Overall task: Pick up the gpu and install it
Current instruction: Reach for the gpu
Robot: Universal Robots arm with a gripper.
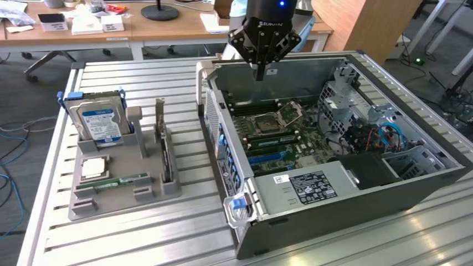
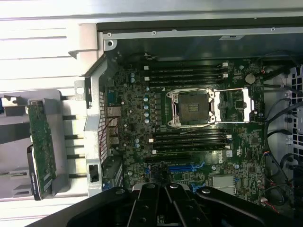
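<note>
The hard drive (image 1: 102, 123) is silver with a blue-and-white label. The gpu (image 2: 41, 142) shows a green circuit board. The motherboard (image 1: 296, 141) is green, with blue slots (image 2: 182, 167). The hand (image 1: 260, 75) is black, the holder (image 1: 118, 195) grey, the bench (image 1: 148, 235) ribbed silver.

**Exterior view.** A raised camera, set back from the open computer case (image 1: 355, 205), looks obliquely down across it toward the desks (image 1: 185, 30) behind. The whole case fits in frame, as does the grey parts tray (image 1: 111, 199) beside it on the exterior view's left.

**Wrist view.** A camera mounted above the gripper (image 2: 165, 189) sits close over the case and faces straight down into it.

**Shared field.** Both views take in the motherboard (image 1: 270, 130) inside the case, the case wall nearest the tray, and the adjoining part of the tray.
</note>
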